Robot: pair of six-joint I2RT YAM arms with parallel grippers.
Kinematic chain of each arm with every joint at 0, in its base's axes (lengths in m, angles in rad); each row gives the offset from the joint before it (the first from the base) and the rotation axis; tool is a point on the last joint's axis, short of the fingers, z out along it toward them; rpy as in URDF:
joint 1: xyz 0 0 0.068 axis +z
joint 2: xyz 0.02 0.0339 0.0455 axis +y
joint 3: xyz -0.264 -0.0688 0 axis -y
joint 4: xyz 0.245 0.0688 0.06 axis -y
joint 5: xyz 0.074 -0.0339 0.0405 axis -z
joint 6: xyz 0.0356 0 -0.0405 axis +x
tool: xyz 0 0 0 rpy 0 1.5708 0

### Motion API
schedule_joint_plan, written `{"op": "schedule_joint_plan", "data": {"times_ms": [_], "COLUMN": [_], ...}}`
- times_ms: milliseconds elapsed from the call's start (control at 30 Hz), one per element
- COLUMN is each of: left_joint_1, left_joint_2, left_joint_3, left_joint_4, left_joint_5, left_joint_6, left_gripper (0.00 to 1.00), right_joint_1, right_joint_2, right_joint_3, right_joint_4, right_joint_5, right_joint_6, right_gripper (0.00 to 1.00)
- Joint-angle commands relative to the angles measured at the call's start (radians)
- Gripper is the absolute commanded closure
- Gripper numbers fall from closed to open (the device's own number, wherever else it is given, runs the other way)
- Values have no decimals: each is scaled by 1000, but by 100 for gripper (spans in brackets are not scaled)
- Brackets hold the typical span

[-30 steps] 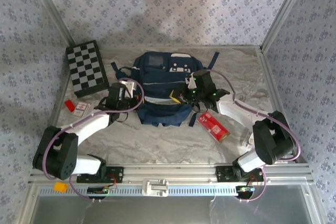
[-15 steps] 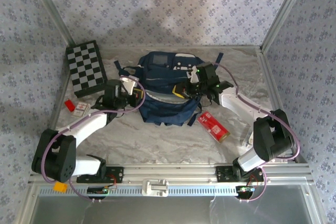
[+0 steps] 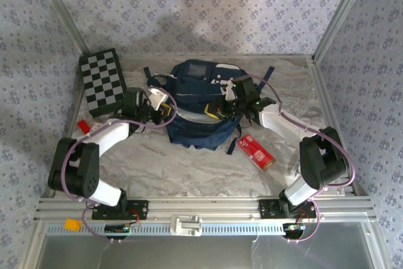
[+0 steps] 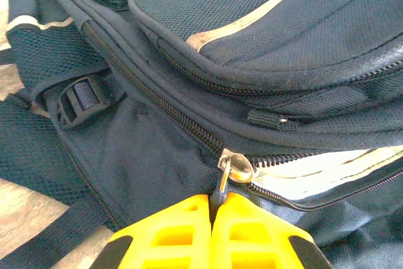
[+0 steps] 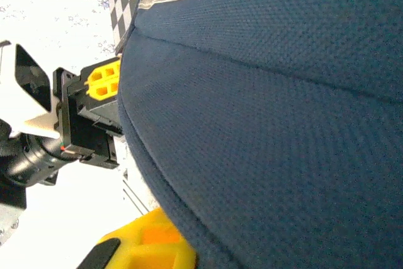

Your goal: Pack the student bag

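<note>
The student bag [image 3: 196, 96], navy with white trim, lies in the middle of the table. My left gripper [image 3: 165, 113] is at its left side. In the left wrist view its yellow fingers [image 4: 182, 231] are shut on the dark zipper pull [image 4: 218, 193] under the metal slider [image 4: 237, 168]. To the right of the slider the zip stands apart over a pale lining [image 4: 327, 169]. My right gripper [image 3: 218, 110] is shut on the bag's fabric at its right side. In the right wrist view one yellow finger [image 5: 148, 247] shows under blue cloth [image 5: 271, 124].
A black-and-white checkerboard [image 3: 104, 82] lies at the back left. A red box [image 3: 255, 151] sits right of the bag toward the front. A small red item [image 3: 83, 126] and a white card [image 3: 97, 131] lie by the left arm. Metal rails border the table.
Both grippers have moved toward the back of the table, keeping their holds. The bag has shifted a little to the right and changed shape.
</note>
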Motion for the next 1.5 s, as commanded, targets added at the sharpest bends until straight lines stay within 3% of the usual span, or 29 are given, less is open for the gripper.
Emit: {"op": "schedule_joint_plan", "data": {"times_ms": [0, 167, 333, 367, 400, 567, 700, 800, 900, 1000, 1133, 1200, 1300, 1367, 1467], "left_joint_1": [114, 114, 114, 114, 114, 117, 127, 127, 128, 118, 83, 65, 23, 10, 10], "left_joint_2": [50, 94, 147, 147, 139, 99, 41, 45, 127, 217, 245, 249, 283, 323, 330], "left_joint_3": [61, 101, 189, 200, 196, 165, 148, 173, 253, 277, 244, 210, 242, 273, 242], "left_joint_4": [13, -7, -97, -114, -110, -161, -206, -202, -305, -295, -279, -154, -160, -186, -157], "left_joint_5": [-183, -151, -194, -172, -156, -128, -132, -157, -160, -29, -112, -26, -41, -20, -17], "left_joint_6": [75, 137, 136, 122, 101, 27, -111, -301, -527, -698, -826, -862, -870, -870, -900], "left_gripper": [100, 100, 100, 87, 81, 65, 61, 56, 54, 54, 52, 51, 52, 58, 80], "right_joint_1": [-8, 21, 25, 25, 23, 26, 43, 51, 38, 49, 107, 136, 192, 226, 288], "right_joint_2": [-4, 45, 105, 119, 129, 141, 117, 83, 41, -11, -72, -95, -70, -7, 76], "right_joint_3": [20, 56, 111, 137, 145, 181, 165, 130, 111, 81, 92, 118, 172, 236, 351], "right_joint_4": [-218, -245, -315, -320, -311, -309, -355, -381, -421, -466, -566, -620, -609, -628, -651], "right_joint_5": [-111, -121, -94, -90, -97, -77, -23, 46, 154, 253, 403, 504, 563, 600, 676], "right_joint_6": [-80, -121, -180, -181, -177, -172, -187, -187, -188, -221, -244, -247, -307, -375, -459], "right_gripper": [100, 100, 100, 100, 100, 100, 100, 90, 77, 66, 56, 50, 42, 40, 37]}}
